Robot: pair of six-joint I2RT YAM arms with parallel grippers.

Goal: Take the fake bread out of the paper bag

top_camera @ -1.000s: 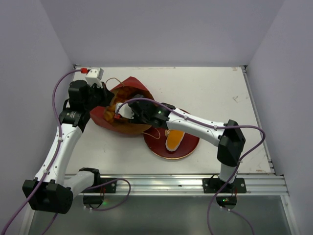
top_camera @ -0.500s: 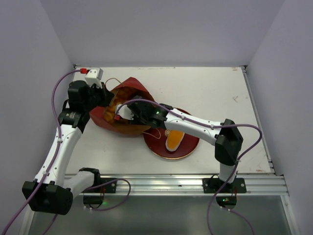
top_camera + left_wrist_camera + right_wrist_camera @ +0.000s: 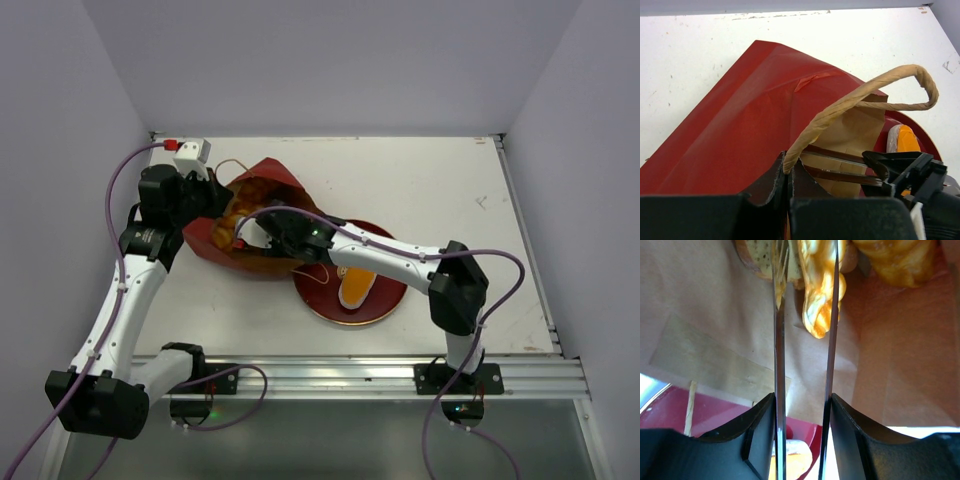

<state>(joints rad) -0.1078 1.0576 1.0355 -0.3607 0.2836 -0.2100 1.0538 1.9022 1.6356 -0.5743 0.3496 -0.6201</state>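
The paper bag lies on its side at the table's left, dark red outside, mouth toward the plate. My left gripper is shut on its tan cord handle, holding the mouth up. My right gripper reaches inside the bag, jaws partly open. A golden twisted bread stick lies between its thin fingers, close to the right one, with a gap to the left one. A round speckled slice and a ridged loaf lie deeper in. One orange bread rests on the plate.
The round dark-red plate sits just right of the bag's mouth, under my right forearm. The white and red box at the far left corner is my left wrist camera. Walls close the table on the left, back and right.
My right arm has reached a little lower into the bag, its elbow shifting left. The left arm and the bag have stayed still.
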